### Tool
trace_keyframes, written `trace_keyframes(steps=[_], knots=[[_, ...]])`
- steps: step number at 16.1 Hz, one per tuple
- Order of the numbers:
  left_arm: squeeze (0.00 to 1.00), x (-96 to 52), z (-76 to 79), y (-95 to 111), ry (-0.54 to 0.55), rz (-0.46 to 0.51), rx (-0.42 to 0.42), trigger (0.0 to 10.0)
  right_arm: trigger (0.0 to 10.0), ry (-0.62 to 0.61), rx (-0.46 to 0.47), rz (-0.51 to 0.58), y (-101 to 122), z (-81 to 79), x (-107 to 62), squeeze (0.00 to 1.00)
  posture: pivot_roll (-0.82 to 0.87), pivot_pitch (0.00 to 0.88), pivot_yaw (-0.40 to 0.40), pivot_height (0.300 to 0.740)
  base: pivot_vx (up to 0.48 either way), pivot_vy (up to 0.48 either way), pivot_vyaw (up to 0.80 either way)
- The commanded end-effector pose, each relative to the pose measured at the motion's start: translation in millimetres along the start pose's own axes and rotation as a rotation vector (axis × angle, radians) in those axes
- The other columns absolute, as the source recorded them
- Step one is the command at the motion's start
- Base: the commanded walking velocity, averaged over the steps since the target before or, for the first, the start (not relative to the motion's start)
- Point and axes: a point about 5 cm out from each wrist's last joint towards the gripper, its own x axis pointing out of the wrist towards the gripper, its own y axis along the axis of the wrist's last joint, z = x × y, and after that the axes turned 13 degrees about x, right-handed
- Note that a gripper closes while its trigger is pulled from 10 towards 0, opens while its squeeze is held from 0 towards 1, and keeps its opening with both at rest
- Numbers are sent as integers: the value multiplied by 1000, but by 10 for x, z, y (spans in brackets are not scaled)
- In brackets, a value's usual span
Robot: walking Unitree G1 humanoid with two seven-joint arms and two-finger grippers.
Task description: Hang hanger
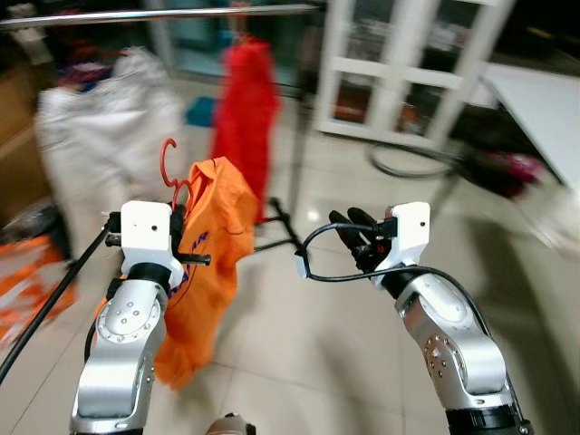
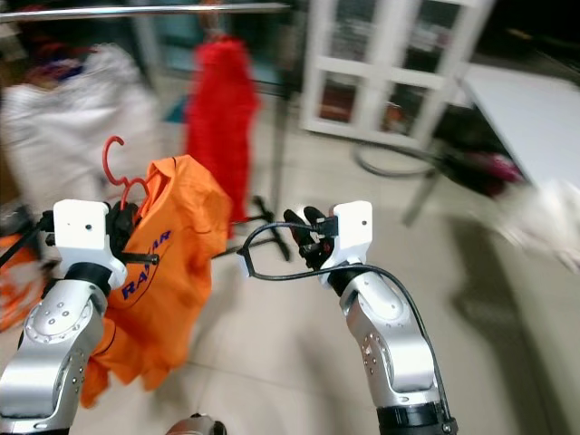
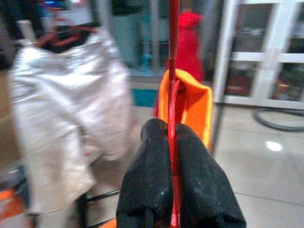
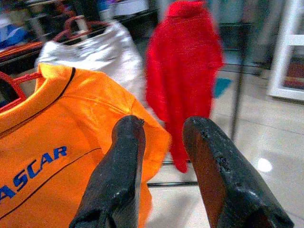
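My left gripper (image 3: 172,156) was clamped tight on the red hanger (image 1: 169,169), its orange shirt (image 1: 210,263) dangling below the rail (image 1: 163,14), left of a red garment (image 1: 246,109). My right gripper (image 4: 164,156) hung parted, empty.

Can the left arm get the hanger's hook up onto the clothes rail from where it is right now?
Probably not yet. The left gripper is shut on the red hanger carrying the orange shirt, but the rail sits well above and beyond the hook; nothing blocks the way.
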Motion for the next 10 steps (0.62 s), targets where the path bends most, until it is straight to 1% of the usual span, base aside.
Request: trace_keyframes(steps=[1,5,7,8,10], knots=[[0,-2,-76,123,38,60,25,10000,10000,25,0,-4,15,-29,41,0,64,16,-24,740,334,0,800],[0,-15,-85,132,32,56,39,10000,10000,32,-1,-10,-13,-34,48,0,74,19,-22,740,336,0,800],[0,55,-96,172,-8,66,52,10000,10000,-46,12,10,-25,25,71,0,80,20,-21,740,337,0,0],[0,85,-92,182,-29,70,54,10000,10000,-58,2,13,-21,40,78,0,80,20,-21,740,337,0,0],[0,194,-68,228,-83,88,64,10000,10000,-67,-20,30,14,57,90,0,77,19,-19,740,328,0,0]])
